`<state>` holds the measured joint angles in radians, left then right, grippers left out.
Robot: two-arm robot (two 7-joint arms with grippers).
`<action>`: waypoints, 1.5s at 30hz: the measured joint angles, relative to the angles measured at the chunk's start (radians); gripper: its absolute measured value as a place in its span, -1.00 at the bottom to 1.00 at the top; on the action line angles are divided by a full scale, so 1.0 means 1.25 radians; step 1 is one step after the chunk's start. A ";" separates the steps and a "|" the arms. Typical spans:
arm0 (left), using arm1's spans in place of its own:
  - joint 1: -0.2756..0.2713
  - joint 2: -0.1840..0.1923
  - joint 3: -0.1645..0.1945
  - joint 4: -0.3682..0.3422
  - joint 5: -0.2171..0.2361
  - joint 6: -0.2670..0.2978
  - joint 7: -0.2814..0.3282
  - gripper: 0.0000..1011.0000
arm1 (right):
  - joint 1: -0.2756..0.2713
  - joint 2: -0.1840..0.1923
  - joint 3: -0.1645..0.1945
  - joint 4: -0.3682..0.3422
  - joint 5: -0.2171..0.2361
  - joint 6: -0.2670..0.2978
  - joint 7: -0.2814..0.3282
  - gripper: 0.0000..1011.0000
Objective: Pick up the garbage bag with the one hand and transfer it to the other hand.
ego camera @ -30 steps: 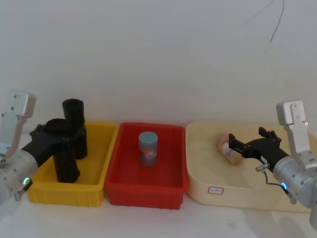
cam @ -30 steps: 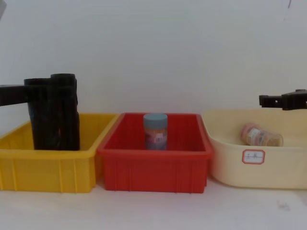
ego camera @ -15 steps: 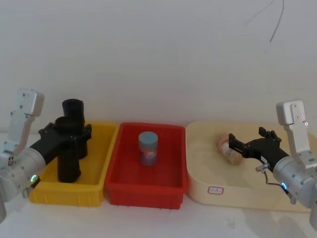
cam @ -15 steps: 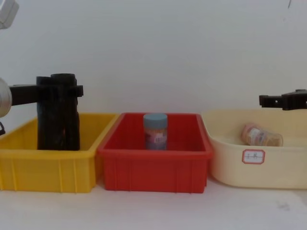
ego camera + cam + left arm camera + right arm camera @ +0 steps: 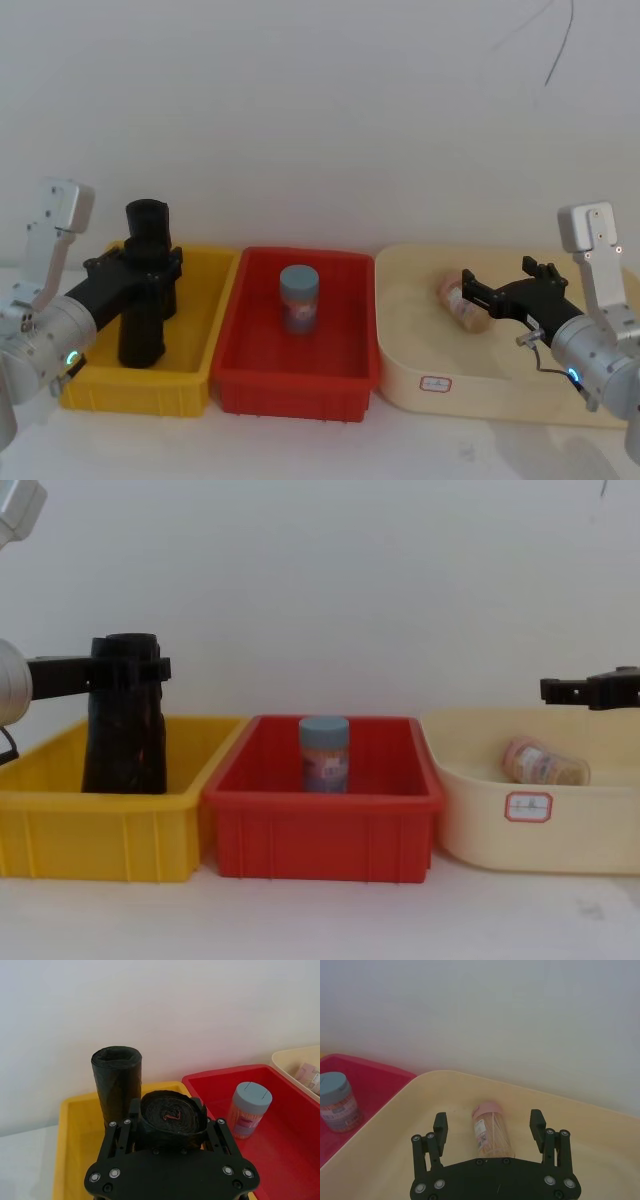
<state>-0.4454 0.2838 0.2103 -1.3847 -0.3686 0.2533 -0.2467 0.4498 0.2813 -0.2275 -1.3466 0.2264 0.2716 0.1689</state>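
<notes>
The fingers of our left gripper (image 5: 140,272) clamp the nearer tall matte-black garbage bag roll (image 5: 140,338) for lifting from the yellow plastic bin (image 5: 130,390); our right gripper (image 5: 488,1120) holds its fingers open over the cream bin.

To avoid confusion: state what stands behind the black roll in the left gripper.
A second matte-black cylindrical roll stands upright inside the yellow plastic bin. The left gripper and the held garbage bag cover much of its lower part.

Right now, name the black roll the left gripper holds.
The garbage bag, the nearer one in the yellow bin, clasped by the left gripper; the second roll stands free behind it.
</notes>
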 joint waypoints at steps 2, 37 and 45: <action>-0.001 0.000 0.000 0.001 0.000 0.000 0.000 0.12 | 0.000 0.000 0.000 0.000 0.000 0.000 0.000 0.98; -0.004 -0.001 0.002 0.005 -0.001 -0.002 -0.003 0.12 | 0.000 0.000 0.000 0.000 0.000 0.000 0.000 0.98; -0.004 -0.001 0.002 0.005 -0.001 -0.002 -0.003 0.12 | 0.000 0.000 0.000 0.000 0.000 0.000 0.000 0.98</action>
<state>-0.4505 0.2820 0.2126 -1.3783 -0.3693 0.2507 -0.2504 0.4498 0.2813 -0.2275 -1.3466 0.2264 0.2716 0.1689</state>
